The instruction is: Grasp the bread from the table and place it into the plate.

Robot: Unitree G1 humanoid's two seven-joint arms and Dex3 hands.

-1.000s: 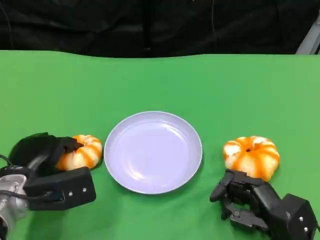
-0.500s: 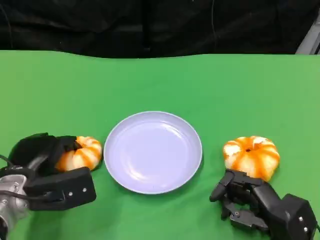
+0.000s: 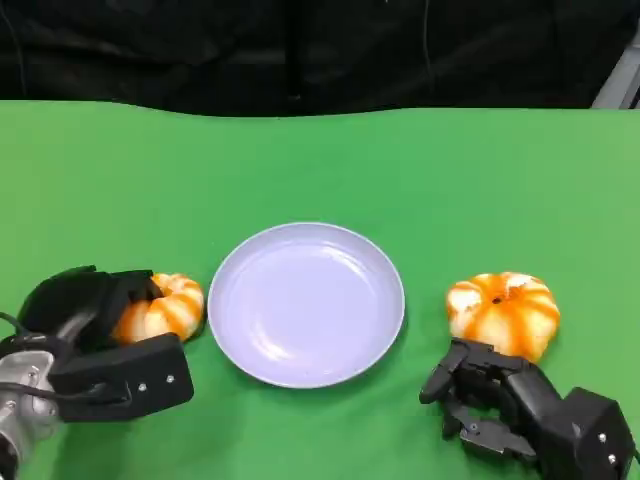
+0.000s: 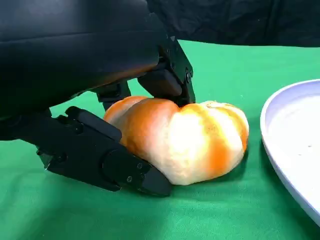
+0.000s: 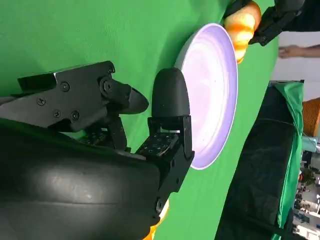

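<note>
Left robot hand (image 3: 85, 310) closes tighter on left bread (image 3: 160, 305): fingers now wrap over its near side, covering more of bun than second ago. Bread shifts slightly toward hand, away from plate (image 3: 306, 303) rim.

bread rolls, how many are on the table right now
2. One orange-and-white pumpkin-shaped bread roll lies left of the lavender round plate, with the left robot hand closed around it. The other lies right of the plate, beyond the right robot hand.
</note>
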